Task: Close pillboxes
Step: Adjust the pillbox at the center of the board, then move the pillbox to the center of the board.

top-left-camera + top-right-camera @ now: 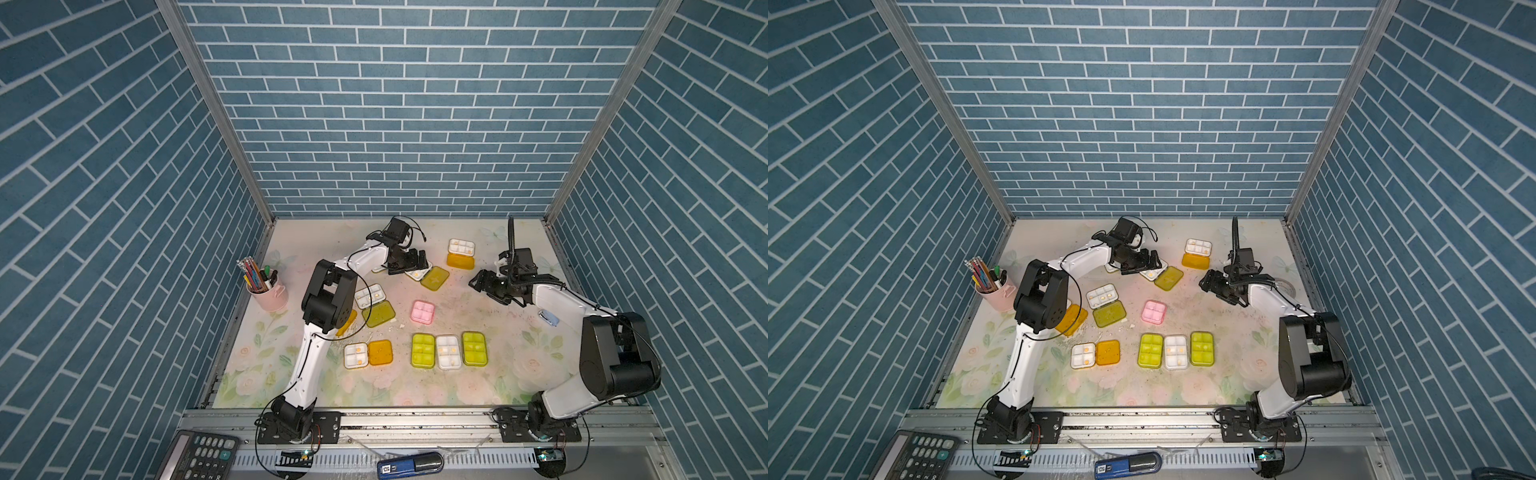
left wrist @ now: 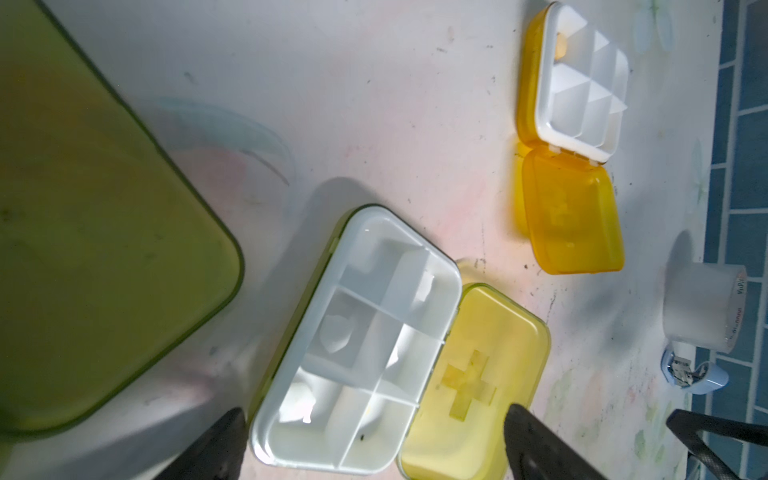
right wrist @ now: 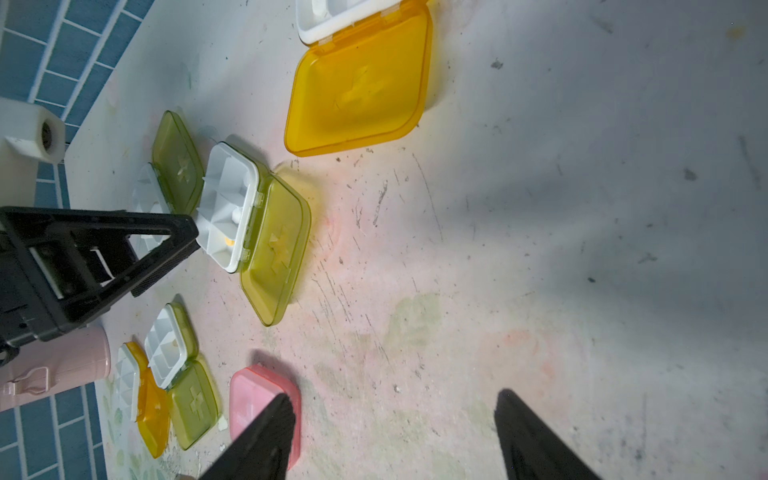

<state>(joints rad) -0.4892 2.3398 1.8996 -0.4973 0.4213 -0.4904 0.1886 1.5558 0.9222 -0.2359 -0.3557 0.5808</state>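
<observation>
Calculator (image 1: 203,455) in the foreground at 7 o'clock sits off the floral mat (image 1: 519,374), where ten pillboxes (image 1: 448,352) lie scattered, six open and four shut.

From the front rail the left arm (image 1: 305,357) reaches to 12 o'clock. Its left gripper (image 2: 374,409) is spread wide and grasps nothing, its fingers astride the white tray of an open yellow-green pillbox (image 1: 434,278) whose lid lies flat. Just behind that, a second yellow-green pillbox (image 3: 178,166) shows its lid tilted up.

The right arm (image 1: 561,299) bends in from 4 o'clock. The right gripper (image 3: 395,397) hangs released and empty over bare mat at 2 o'clock.

A pink pencil cup (image 1: 269,297) stands at the 9 o'clock edge.

The far orange pillbox (image 1: 460,262) lies open at 1 o'clock. The middle yellow-green pillbox (image 1: 378,313) lies open toward 10 o'clock, with a half-hidden orange pillbox (image 1: 1075,318) under the left arm's elbow beside it. The near orange pillbox (image 1: 380,352) lies open at 7 o'clock.

The pink pillbox (image 1: 422,311) sits shut at the centre. At 5 o'clock a shut row runs yellow-green, clear, yellow-green, side by side.

A tape roll (image 2: 702,307) rests near the 3 o'clock edge.
</observation>
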